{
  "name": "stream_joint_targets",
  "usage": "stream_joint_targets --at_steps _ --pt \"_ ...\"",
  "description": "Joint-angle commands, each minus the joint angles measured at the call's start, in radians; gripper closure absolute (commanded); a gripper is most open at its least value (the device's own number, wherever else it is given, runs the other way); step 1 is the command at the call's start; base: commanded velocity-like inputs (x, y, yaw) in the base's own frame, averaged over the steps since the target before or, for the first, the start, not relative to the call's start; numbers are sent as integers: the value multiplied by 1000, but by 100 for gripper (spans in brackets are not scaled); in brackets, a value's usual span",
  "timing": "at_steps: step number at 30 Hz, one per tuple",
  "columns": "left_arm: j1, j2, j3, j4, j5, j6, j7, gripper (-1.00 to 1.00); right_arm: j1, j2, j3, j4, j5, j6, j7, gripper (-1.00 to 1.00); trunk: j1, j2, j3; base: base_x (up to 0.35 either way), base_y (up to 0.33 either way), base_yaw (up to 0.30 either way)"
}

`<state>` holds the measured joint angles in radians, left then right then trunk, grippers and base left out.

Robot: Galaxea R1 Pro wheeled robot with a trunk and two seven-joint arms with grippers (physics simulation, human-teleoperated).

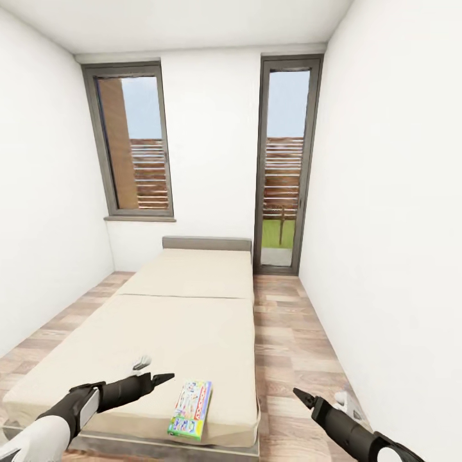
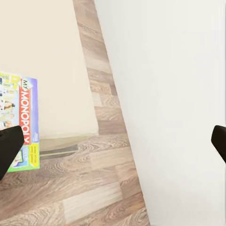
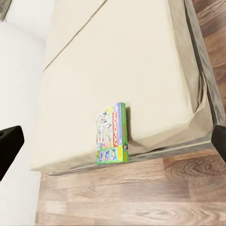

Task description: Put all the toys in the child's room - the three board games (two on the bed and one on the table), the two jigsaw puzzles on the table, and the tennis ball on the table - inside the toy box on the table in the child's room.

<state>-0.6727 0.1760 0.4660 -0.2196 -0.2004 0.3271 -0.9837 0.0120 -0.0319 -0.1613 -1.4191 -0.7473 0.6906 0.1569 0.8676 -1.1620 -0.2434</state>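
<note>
At foot of bed (image 1: 192,321), near right corner: Monopoly board game (image 1: 190,409) lies flat on beige mattress. Left claw (image 1: 154,372) hovers beside it, spread wide, empty. Right claw (image 1: 321,401) over plank floor (image 1: 282,346), wide open, empty.

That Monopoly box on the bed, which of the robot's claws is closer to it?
The left. The left gripper hovers over the mattress just beside the Monopoly box, near its far corner. The right gripper hangs over the wood floor, off the bed's side and farther away.
</note>
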Motion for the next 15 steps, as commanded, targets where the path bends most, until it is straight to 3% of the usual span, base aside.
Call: stream_joint_targets --at_steps 1,6,11,15 --pt "-1 2 31 -1 -8 12 -9 -100 -7 -2 -1 5 -35 8 17 -100 4 -8 -4 0 0 0" --pt "-1 23 102 -2 -10 79 -83 -100 -24 -8 -3 23 -202 16 42 -100 23 -43 -20 0 0 0" --pt "0 49 122 -3 -11 133 -165 -100 -29 -19 -30 51 -279 37 51 -100 42 -78 -36 0 0 0" --pt "0 55 125 -3 -11 145 -188 -100 -29 -27 -80 72 -298 52 56 -100 58 -106 -48 0 0 0"
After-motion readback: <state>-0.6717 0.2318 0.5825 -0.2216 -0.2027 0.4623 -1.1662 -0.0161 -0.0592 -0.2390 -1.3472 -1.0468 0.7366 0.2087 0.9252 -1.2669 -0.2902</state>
